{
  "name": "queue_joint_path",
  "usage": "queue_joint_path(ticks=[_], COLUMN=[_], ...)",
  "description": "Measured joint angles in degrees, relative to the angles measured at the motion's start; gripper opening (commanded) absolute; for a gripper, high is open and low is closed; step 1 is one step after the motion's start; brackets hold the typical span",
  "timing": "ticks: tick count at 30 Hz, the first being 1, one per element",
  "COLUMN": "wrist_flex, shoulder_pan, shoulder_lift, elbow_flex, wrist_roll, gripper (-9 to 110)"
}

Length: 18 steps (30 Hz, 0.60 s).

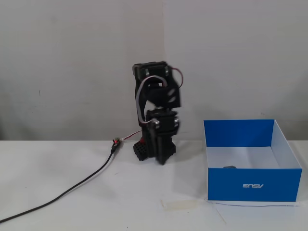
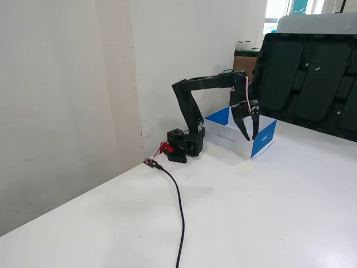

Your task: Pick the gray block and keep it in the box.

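The blue box stands open on the white table at the right of a fixed view, white inside, with a small white logo on its front. The gray block lies inside it on the floor, near the front wall. My gripper points down, left of the box and a little above the table. In the other fixed view the gripper hangs in front of the box with its jaws spread and nothing between them. The block is hidden in that view.
A black cable runs from the arm's base to the front left of the table; it also shows in the other fixed view. A pale tape strip lies before the box. A large black panel stands behind the box.
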Motion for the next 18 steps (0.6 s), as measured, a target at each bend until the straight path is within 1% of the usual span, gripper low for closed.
queue_joint_path(ticks=[4, 8, 12, 18], wrist_flex=[-5.19, -8.79, -14.94, -22.32], shoulder_pan=[6.77, 10.55, 14.68, 17.23], shoulder_lift=[5.98, 9.14, 13.89, 20.83], elbow_flex=[9.14, 15.91, 23.91, 33.75], wrist_roll=[-1.14, -1.23, -1.23, -1.32], gripper=[0, 0, 0, 0])
